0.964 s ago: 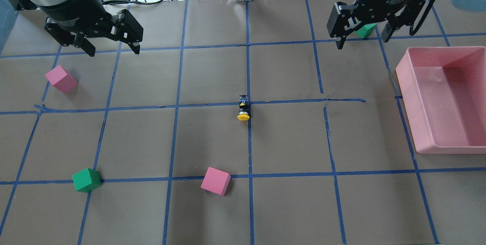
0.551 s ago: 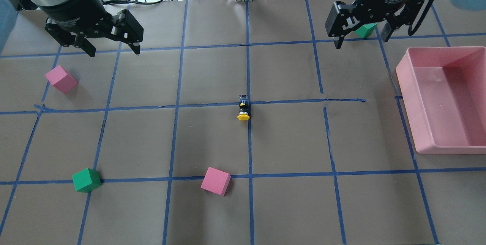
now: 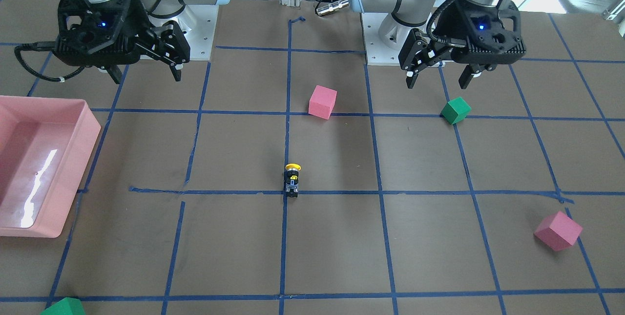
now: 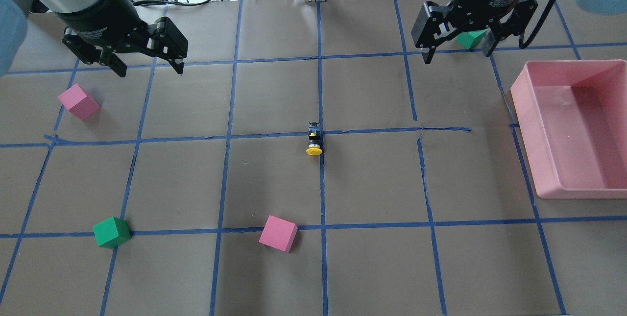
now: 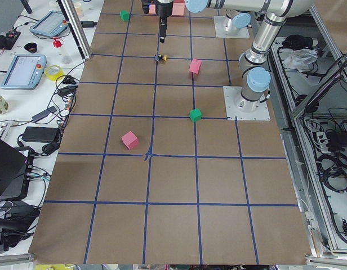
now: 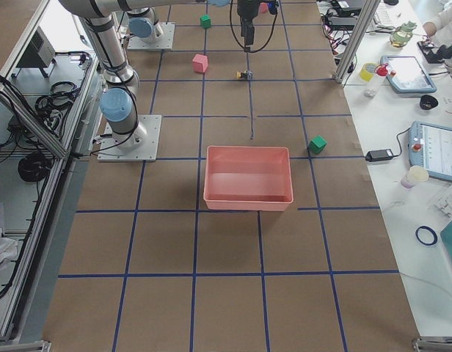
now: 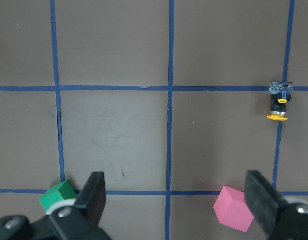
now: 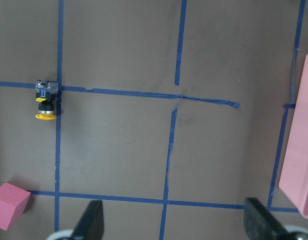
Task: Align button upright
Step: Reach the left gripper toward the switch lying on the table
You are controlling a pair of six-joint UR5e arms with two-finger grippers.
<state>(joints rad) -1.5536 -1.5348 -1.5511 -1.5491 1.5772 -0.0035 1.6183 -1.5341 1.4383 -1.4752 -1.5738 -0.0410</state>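
The button lies on its side on a blue tape line near the table's middle, its yellow cap toward the robot. It also shows in the front view, the left wrist view and the right wrist view. My left gripper is open and empty, high above the table's far left part. My right gripper is open and empty, high above the far right part. Both are far from the button.
A pink bin stands at the right edge. Pink cubes and green cubes lie scattered on the brown table. Cables and a tape roll lie beyond the far edge.
My right gripper has shifted a little to the left in the overhead view, and my left gripper has hardly moved. The button and cubes have not moved.
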